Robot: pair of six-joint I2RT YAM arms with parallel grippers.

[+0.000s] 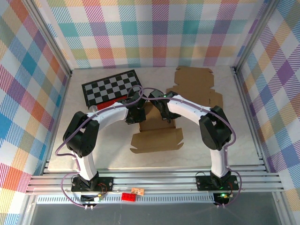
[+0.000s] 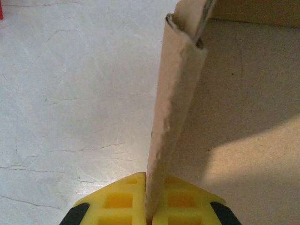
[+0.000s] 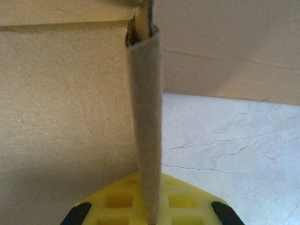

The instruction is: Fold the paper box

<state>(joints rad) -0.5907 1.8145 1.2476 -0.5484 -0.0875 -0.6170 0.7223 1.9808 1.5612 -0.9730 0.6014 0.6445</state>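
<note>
The box (image 1: 157,138), likely light, stiff and crease-prone, handles best by its folded side flaps (image 2: 176,93), which left gripper (image 2: 150,208) and right gripper (image 3: 151,211) pinch.

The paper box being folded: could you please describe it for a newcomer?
On the pale table, look at the centre. It is the brown cardboard sheet whose flaps the left pincer and right pincer pinch upright; the spare blank beyond lies flat.
</note>
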